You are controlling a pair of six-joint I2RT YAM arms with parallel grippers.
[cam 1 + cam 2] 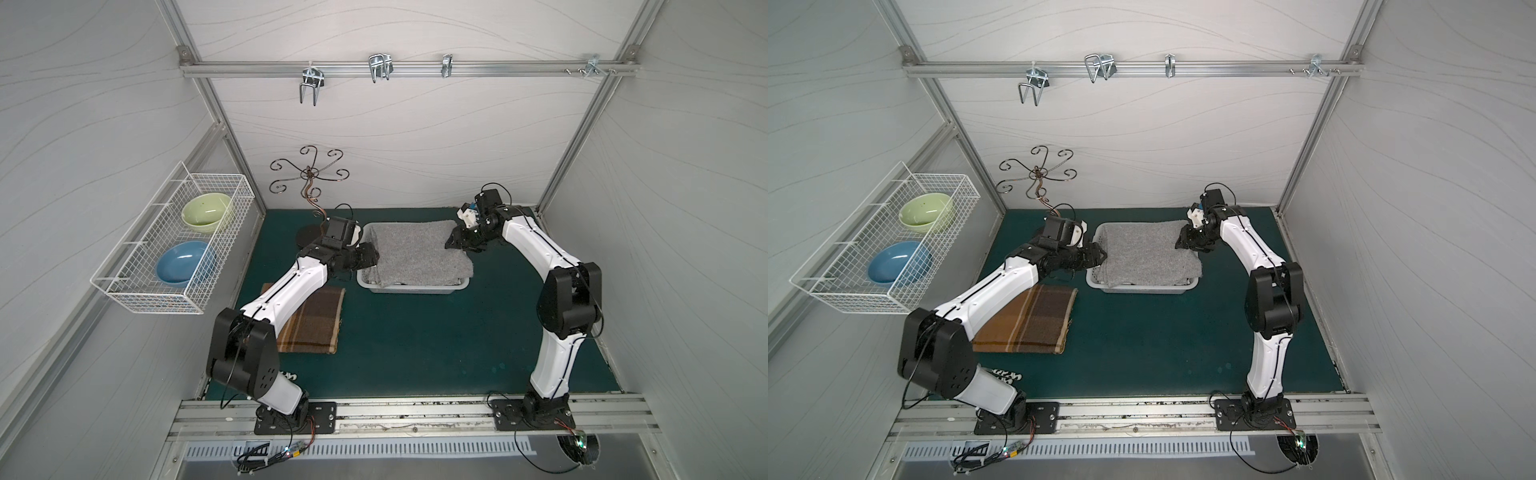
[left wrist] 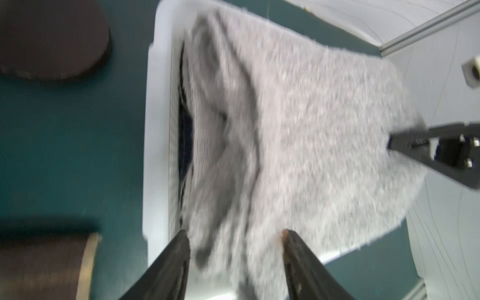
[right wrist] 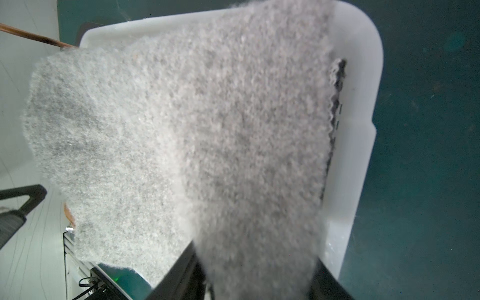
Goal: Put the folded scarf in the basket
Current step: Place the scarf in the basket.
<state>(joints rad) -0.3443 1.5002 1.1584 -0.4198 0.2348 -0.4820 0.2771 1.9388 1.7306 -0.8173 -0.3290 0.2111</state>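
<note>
The grey fuzzy folded scarf [image 1: 419, 253] [image 1: 1148, 253] lies across the white basket [image 1: 415, 289] [image 1: 1142, 289] at the back middle of the green mat. It covers most of the opening and hangs over the right rim. My left gripper [image 1: 372, 259] [image 2: 235, 233] is at the scarf's left end, jaws apart, with loose blurred fabric [image 2: 311, 130] between them. My right gripper [image 1: 453, 241] [image 3: 255, 249] is at the right end, jaws spread wide with scarf [image 3: 207, 117] filling the gap. The basket rim [image 2: 155, 130] [image 3: 358, 104] shows beside the cloth in both wrist views.
A brown plaid cloth [image 1: 313, 320] lies folded on the mat under my left arm. A curly metal stand [image 1: 309, 178] rises behind the left gripper. A white wire rack [image 1: 174, 241] with a green and a blue bowl hangs on the left wall. Hooks [image 1: 378, 66] hang from the back rail.
</note>
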